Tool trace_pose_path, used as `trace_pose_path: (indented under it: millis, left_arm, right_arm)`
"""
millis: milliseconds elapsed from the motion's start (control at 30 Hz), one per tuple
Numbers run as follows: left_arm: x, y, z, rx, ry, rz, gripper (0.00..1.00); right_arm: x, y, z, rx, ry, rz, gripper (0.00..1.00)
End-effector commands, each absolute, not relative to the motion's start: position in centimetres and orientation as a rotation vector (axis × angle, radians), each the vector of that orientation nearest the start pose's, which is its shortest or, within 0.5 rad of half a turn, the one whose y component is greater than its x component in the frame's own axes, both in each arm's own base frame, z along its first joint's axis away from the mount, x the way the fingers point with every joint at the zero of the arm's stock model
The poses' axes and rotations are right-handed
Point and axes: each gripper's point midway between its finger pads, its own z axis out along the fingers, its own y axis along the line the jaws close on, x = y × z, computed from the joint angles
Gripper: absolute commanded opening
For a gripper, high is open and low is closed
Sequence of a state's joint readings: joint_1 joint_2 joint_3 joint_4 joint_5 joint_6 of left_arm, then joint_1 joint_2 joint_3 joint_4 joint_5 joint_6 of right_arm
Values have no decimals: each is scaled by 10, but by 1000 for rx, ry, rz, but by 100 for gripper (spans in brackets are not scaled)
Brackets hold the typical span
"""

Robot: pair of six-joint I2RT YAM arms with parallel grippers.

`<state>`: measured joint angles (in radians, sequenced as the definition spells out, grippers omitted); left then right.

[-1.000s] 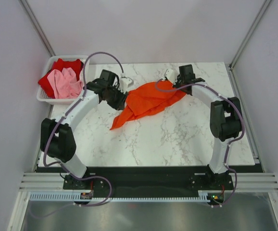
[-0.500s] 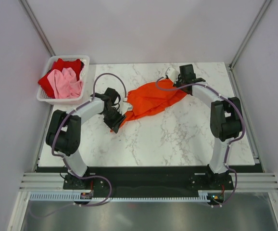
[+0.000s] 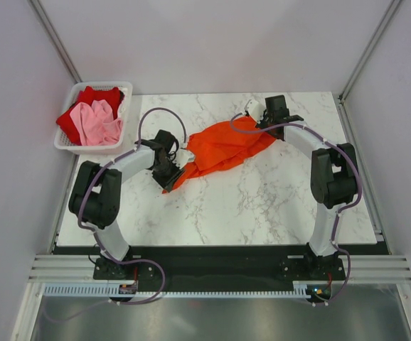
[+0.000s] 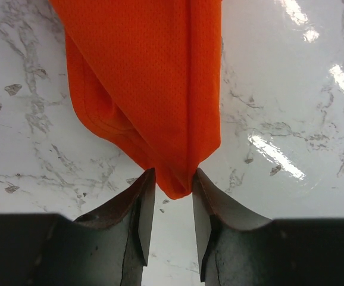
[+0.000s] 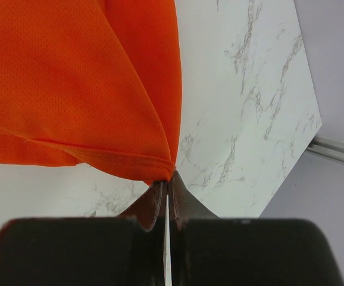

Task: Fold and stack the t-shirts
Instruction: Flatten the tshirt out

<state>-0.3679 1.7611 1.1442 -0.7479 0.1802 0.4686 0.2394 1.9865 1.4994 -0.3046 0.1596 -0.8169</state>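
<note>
Left gripper (image 4: 173, 174): jaws at a narrow gap, straddling the pointed near-left tip of the orange-red t-shirt (image 3: 223, 145). The tip sits between the fingers and doesn't look clamped.

Right gripper (image 5: 167, 182): pinched tight on the shirt's hemmed corner at the far-right end.

You've got one arm at each end. The shirt lies bunched on the marble table (image 3: 262, 206), long axis diagonal from near-left to far-right, and the cloth runs straight ahead of the left fingers. My read: close the left, then spread it flat.

Left arm is folded, forearm angled in towards the centre. Right arm reaches up the right side and hooks left.

The deeper red t-shirt (image 3: 100, 95) and the pale pink t-shirt (image 3: 95, 122) sit in the basket (image 3: 65, 147), far-left, overlapping.
</note>
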Motion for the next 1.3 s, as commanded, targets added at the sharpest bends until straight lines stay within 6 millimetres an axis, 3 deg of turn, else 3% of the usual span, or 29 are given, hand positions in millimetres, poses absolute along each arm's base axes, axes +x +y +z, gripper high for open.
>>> trace_pose_path:
  millis: [0,233,433,467,500,533,567,600,633,667,700,767,867,900,933,1033,1133,1267]
  left_arm:
    - [308,-119,20,1230,2611,-139,38]
    - [305,-119,21,1230,2607,-147,25]
    - [300,-115,32,1219,2581,-134,2]
    - [300,-116,33,1213,2578,-133,2]
    - [300,-115,35,1210,2572,-128,2]
    - [301,-114,37,1204,2569,-122,2]
    - [304,-111,41,1192,2563,-103,2]
    - [307,-109,44,1177,2557,-91,2]
    - [310,-106,45,1160,2558,-84,2]
    - [313,-104,48,1145,2555,-79,2]
    - [316,-103,50,1136,2551,-73,2]
    - [319,-104,52,1129,2547,-72,2]
    - [324,-107,51,1108,2555,-88,2]
    - [325,-108,51,1099,2559,-95,2]
    - [325,-108,50,1090,2568,-108,2]
    - [322,-111,48,1066,2590,-167,2]
    - [318,-122,53,1056,2586,-281,2]
    - [308,-132,51,1025,2655,-413,2]
  right_arm:
    - [523,69,107,-1112,2104,-456,0]
    - [524,69,109,-1110,2100,-456,0]
    - [525,71,112,-1110,2092,-450,0]
    - [525,72,114,-1104,2092,-448,2]
    - [527,73,123,-1088,2077,-452,9]
    - [527,75,131,-1078,2069,-453,32]
    - [529,78,141,-1056,2053,-454,41]
    - [532,81,163,-1032,2010,-447,61]
    - [532,87,175,-1032,1984,-430,89]
    - [531,94,188,-1033,1951,-405,92]
    - [529,110,210,-1056,1878,-324,93]
    - [513,137,225,-1144,1814,-216,91]
    - [480,198,224,-1282,1723,18,82]
    - [468,210,215,-1320,1718,63,79]
    - [453,236,209,-1372,1682,132,75]
    - [427,272,187,-1429,1661,254,63]
    - [416,299,171,-1469,1623,289,55]
    - [410,319,145,-1580,1580,279,49]
